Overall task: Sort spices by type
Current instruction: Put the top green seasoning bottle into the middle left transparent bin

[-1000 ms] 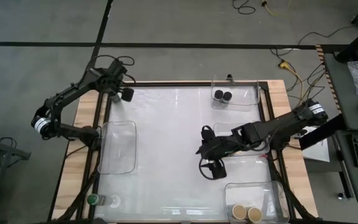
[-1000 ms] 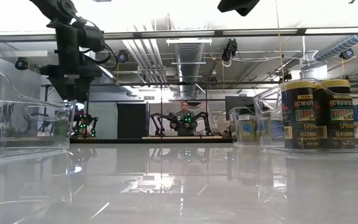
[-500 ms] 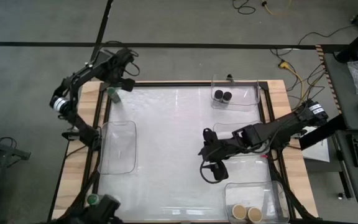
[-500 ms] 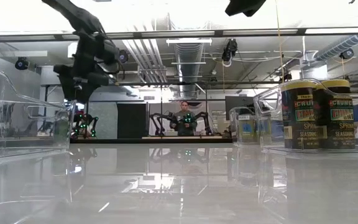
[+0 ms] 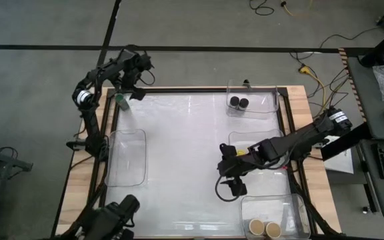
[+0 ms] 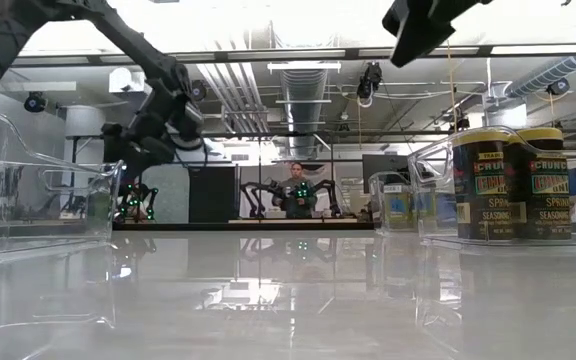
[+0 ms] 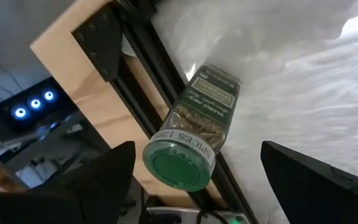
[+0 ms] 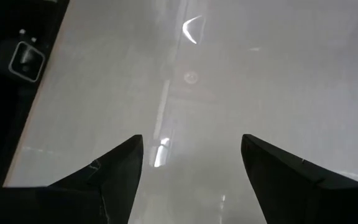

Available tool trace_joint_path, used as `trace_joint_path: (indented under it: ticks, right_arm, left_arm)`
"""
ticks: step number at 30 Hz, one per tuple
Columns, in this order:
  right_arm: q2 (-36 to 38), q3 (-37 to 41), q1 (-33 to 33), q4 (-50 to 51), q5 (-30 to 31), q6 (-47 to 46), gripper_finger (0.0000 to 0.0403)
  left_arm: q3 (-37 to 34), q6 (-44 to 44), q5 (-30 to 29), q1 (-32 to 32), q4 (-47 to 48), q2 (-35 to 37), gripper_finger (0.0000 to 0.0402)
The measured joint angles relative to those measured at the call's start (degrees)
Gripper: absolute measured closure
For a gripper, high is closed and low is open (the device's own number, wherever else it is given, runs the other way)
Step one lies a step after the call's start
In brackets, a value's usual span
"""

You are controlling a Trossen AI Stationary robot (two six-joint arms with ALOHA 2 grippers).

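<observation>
Spice jar with a green lid (image 7: 191,146) stood upright at the table's far left corner, against the black frame rail (image 7: 145,81), directly in front of the left gripper (image 7: 194,180). Left gripper's fingers were spread wide, one to each side of the jar, neither touching it. In the high view the same jar (image 5: 121,101) sat just beside the left gripper (image 5: 133,79).

Right gripper (image 8: 191,168) hung over bare white tabletop (image 8: 229,74), fingers apart, holding nothing. Beyond the right gripper (image 5: 233,183), two black-lidded jars (image 5: 239,103) sat in the far clear bin (image 5: 272,107). Two tan-lidded jars (image 5: 264,229) sat in the near bin (image 5: 295,213), close beside that gripper.
</observation>
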State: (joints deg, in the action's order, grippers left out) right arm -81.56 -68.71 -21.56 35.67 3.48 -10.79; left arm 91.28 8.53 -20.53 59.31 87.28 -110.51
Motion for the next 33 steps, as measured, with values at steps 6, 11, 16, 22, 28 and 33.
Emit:
trace_joint_path:
  ticks: [6,11,16,22,28,33]
  right_arm:
    - [0.0,1.19,-2.13,-0.78,0.01,-1.86,0.0149]
    - [0.0,2.09,-3.34,-1.94,0.05,-2.77,0.0159]
    - [0.0,2.23,-3.47,-2.11,0.05,-2.8,0.0163]
    - [0.0,2.23,-3.45,-2.11,0.16,-2.7,0.0155]
    - [0.0,2.36,-3.45,-2.11,0.18,-2.62,0.0158]
    - [0.0,2.37,-3.45,-2.11,0.18,-2.07,0.0165]
  left_arm:
    - [0.02,-0.54,-0.61,-0.02,2.07,-3.98,0.0071]
    - [0.01,-0.57,-1.43,0.01,2.54,-6.49,0.0071]
    - [-0.32,-0.57,-1.4,0.0,2.79,-7.68,0.0078]
    - [-1.13,-0.58,0.31,0.0,2.74,-7.43,0.0098]
    - [-4.0,-0.48,1.96,-0.25,2.74,-7.02,0.0112]
    - [-6.59,-0.41,1.66,-0.89,2.76,-7.01,0.0114]
